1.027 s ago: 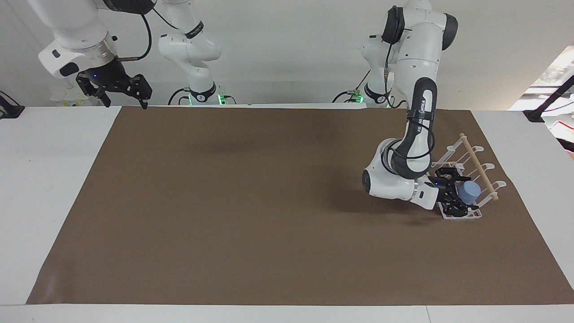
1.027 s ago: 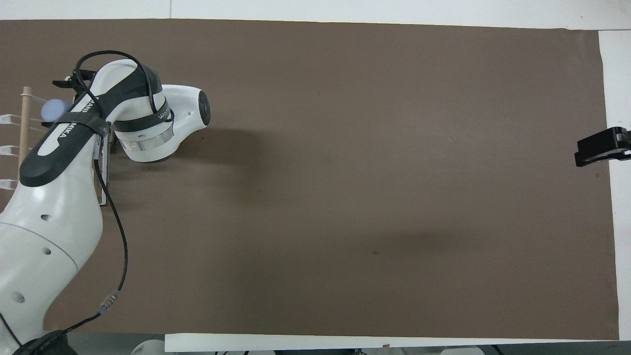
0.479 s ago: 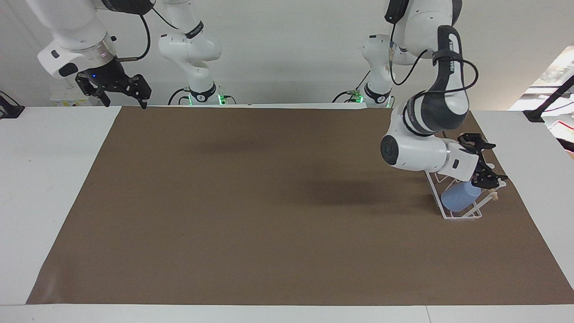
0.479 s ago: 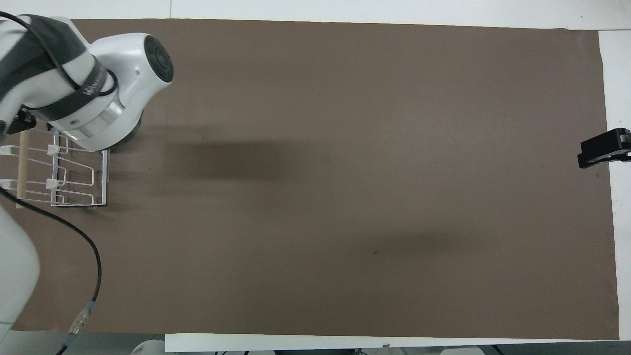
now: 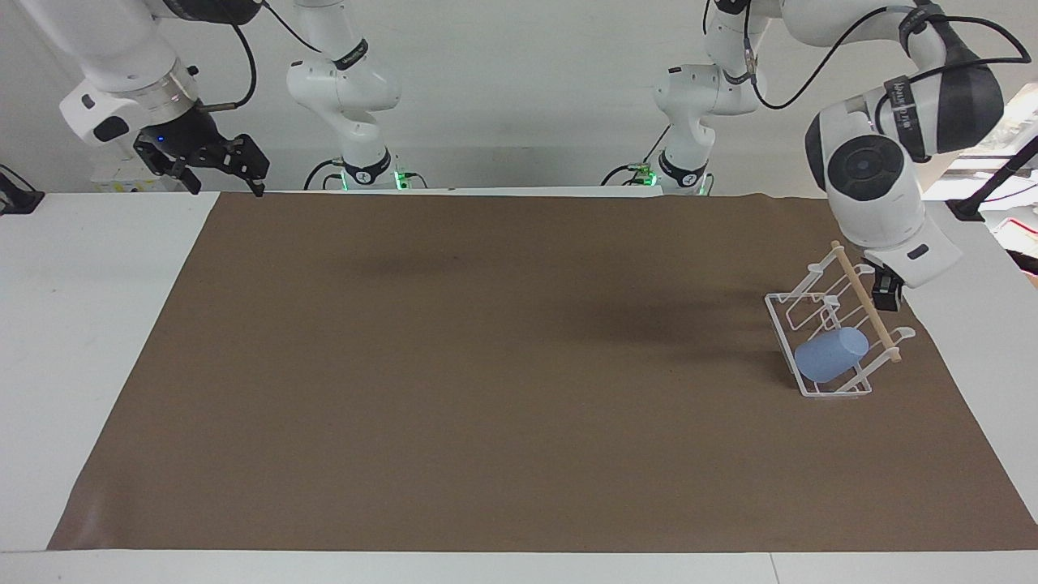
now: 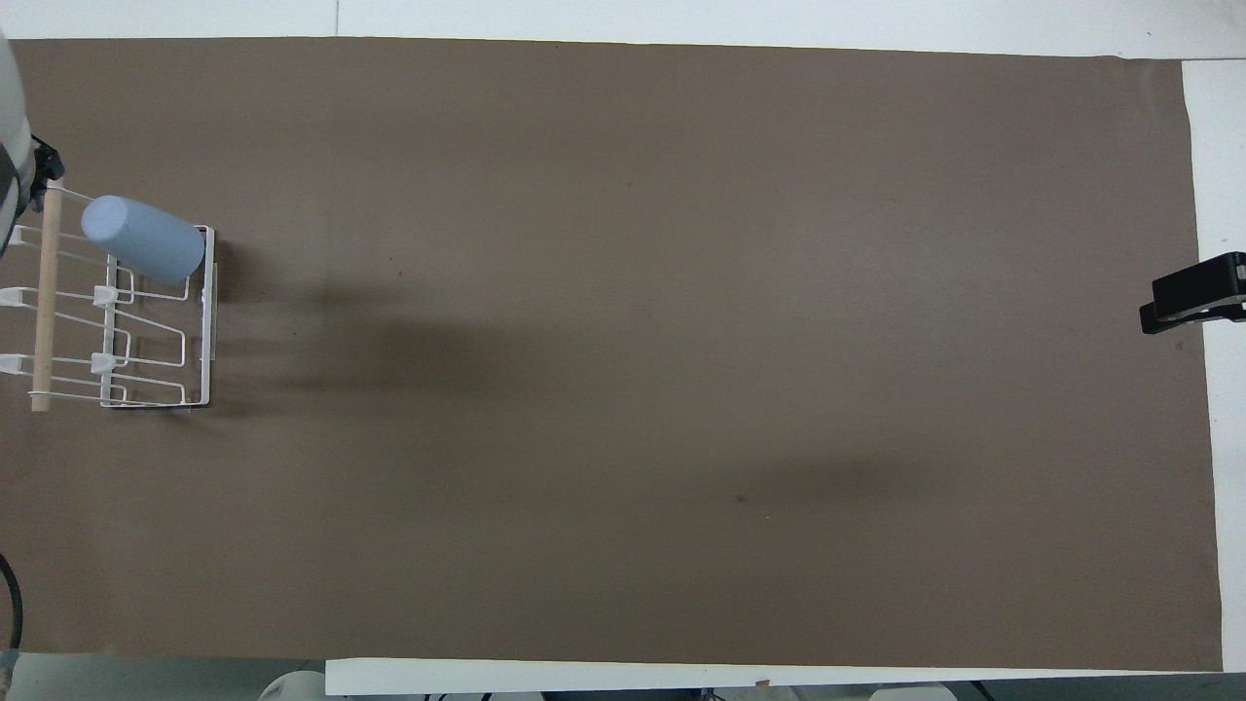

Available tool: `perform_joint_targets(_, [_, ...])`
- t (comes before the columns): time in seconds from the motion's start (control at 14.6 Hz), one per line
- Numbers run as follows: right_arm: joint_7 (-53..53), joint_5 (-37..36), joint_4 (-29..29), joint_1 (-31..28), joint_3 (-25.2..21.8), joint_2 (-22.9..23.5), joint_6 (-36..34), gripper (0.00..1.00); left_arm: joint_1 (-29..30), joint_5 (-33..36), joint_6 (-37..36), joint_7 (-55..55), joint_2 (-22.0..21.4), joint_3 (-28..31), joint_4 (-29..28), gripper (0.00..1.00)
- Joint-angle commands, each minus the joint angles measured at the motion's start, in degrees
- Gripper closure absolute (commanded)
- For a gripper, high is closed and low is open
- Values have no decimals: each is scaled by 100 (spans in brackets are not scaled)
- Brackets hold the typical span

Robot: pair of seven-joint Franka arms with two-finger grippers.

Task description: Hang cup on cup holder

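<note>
The left gripper (image 5: 887, 290) has been drawn up and away from the cup holder (image 5: 835, 337) since half a second ago, when it was hanging close over the cup (image 5: 830, 354); it is now held in the air just beside the end of the holder's wooden rod (image 5: 866, 302) farthest from the robots, toward the left arm's end of the table. Only a dark stub of it shows under the white wrist, so whether its fingers are spread or pressed together cannot be told; nothing is seen in it. Writing runs along the dark band on the left arm's wrist, but it cannot be made out. The cup has been left on the holder, slipped over the slanted prong at the end of the holder farthest from the robots. Its long axis is tilted, with the closed base raised toward the rod and the mouth turned down toward the holder's base rail. The holder stands on the brown mat (image 5: 486, 365) near the left arm's end of the table, where it was before. The right gripper (image 5: 212, 166) waits with its fingers spread over the middle of the mat's edge at the right arm's end, well apart from the holder.
</note>
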Motion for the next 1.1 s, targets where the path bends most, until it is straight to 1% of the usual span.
perform_joint_targets(0.0, [-99,87,-136,-46,36,-125,-26,1,208,-859,213,1570,-179,-16,-182,0])
perform_joint_targets(0.21, [-99,87,-136,-54,36,-125,-26,1,375,-1983,142,3687,-538,2,-279,0])
perform_joint_targets(0.41, [-99,87,-136,-54,36,-125,-26,1,385,-2556,-94,5306,-645,1,-244,0])
perform_joint_targets(0.55, [-99,87,-136,-54,36,-125,-26,1,393,-2760,-121,6055,-671,10,-200,0])
perform_joint_targets(0.62, [-99,87,-136,-54,36,-125,-26,1,385,-2769,-104,6145,-680,2,-174,0])
perform_joint_targets(0.68, [-99,87,-136,-54,36,-125,-26,1,376,-2795,-104,6146,-645,-7,-26,0])
perform_joint_targets(0.75, [-99,87,-136,-54,36,-125,-26,1,358,-2978,-147,6137,-610,-7,115,0])
perform_joint_targets(0.82, [-99,87,-136,-54,36,-125,-26,1,349,-3093,-244,6146,-584,-7,169,0])
perform_joint_targets(1.03, [-99,87,-136,-54,36,-116,-26,1,314,-3138,-280,6155,-513,-33,301,0])
